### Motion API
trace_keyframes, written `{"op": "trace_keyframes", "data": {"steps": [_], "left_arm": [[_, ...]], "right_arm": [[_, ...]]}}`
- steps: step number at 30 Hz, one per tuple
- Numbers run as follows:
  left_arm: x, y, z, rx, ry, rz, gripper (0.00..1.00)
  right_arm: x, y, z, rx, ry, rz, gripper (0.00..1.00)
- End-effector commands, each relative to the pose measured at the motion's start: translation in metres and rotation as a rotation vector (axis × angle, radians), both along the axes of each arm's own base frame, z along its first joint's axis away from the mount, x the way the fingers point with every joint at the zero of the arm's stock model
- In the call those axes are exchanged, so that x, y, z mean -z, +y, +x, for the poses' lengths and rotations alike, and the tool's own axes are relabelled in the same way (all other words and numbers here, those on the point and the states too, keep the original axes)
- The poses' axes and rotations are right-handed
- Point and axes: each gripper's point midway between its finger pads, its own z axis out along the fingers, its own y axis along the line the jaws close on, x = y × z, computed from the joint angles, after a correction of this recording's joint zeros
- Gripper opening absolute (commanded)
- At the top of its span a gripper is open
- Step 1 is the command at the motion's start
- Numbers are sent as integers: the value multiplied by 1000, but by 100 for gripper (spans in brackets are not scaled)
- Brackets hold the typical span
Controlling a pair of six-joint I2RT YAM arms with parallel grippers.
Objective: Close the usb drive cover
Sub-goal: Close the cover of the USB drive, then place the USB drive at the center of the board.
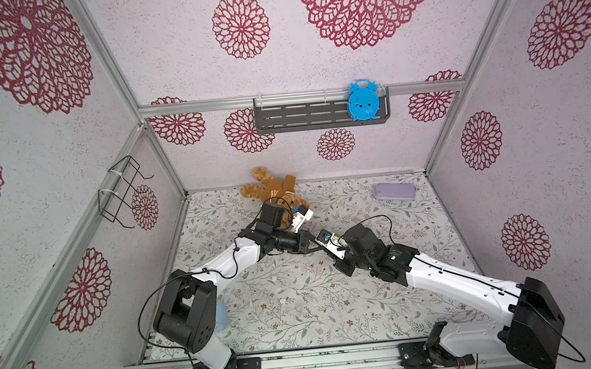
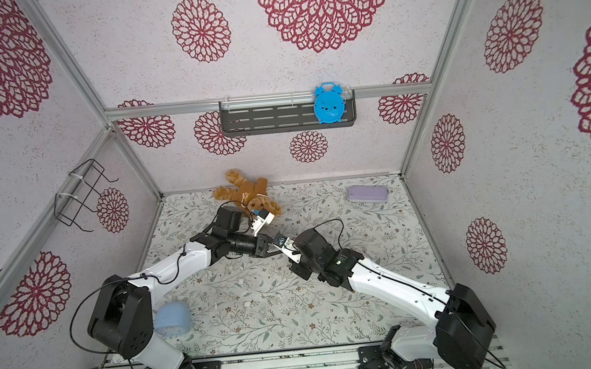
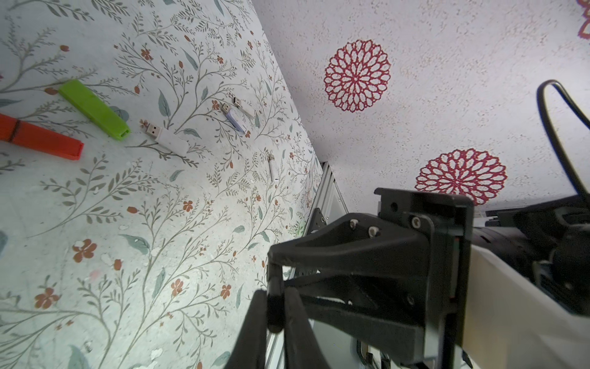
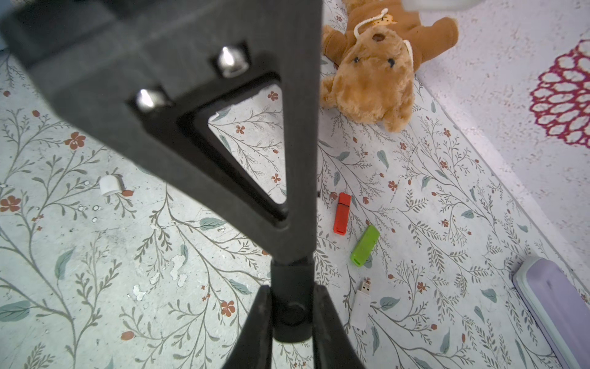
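Note:
A small black usb drive (image 4: pixel 292 311) with a round pivot hangs above the middle of the table, held from both ends. My right gripper (image 4: pixel 292 322) is shut on its pivot end. My left gripper (image 3: pixel 276 319) is shut on the other end, where the drive (image 3: pixel 275 297) shows as a thin black bar between the fingers. In both top views the two grippers meet tip to tip (image 1: pixel 319 244) (image 2: pixel 276 247) and hide the drive. How the cover stands I cannot tell.
On the table lie a red drive (image 4: pixel 342 213), a green drive (image 4: pixel 365 246), an uncapped white drive (image 4: pixel 362 303) and a loose white cap (image 4: pixel 110 185). A teddy bear (image 1: pixel 274 187) and a lilac case (image 1: pixel 394 192) sit near the back wall. A pale blue cup (image 2: pixel 172 318) stands by the left arm's base.

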Motion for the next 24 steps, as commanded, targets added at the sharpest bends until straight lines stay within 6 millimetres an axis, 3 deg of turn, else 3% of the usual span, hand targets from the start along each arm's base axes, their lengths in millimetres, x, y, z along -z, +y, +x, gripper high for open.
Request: {"op": "trace_keyframes", "data": {"steps": [1, 4, 5, 7, 11, 17, 24], "left_arm": [[-20, 2, 0, -66, -71, 9, 16], [-39, 10, 10, -123, -128, -8, 21], [-42, 14, 14, -147, -138, -1, 31], [-50, 20, 17, -175, -161, -8, 34], [-62, 36, 23, -255, -210, -18, 48], [-70, 74, 30, -450, -335, 49, 52], [-87, 117, 24, -639, -500, 90, 59]], "right_arm": [[-40, 11, 13, 22, -122, 129, 20], [-23, 1, 10, 56, -95, 105, 20], [-19, -1, 9, 64, -90, 104, 20], [-12, -6, 8, 82, -78, 97, 20], [-1, -15, 4, 115, -59, 98, 20], [5, -22, 3, 163, -33, 156, 20], [25, -47, 27, 322, 130, 234, 20]]}}
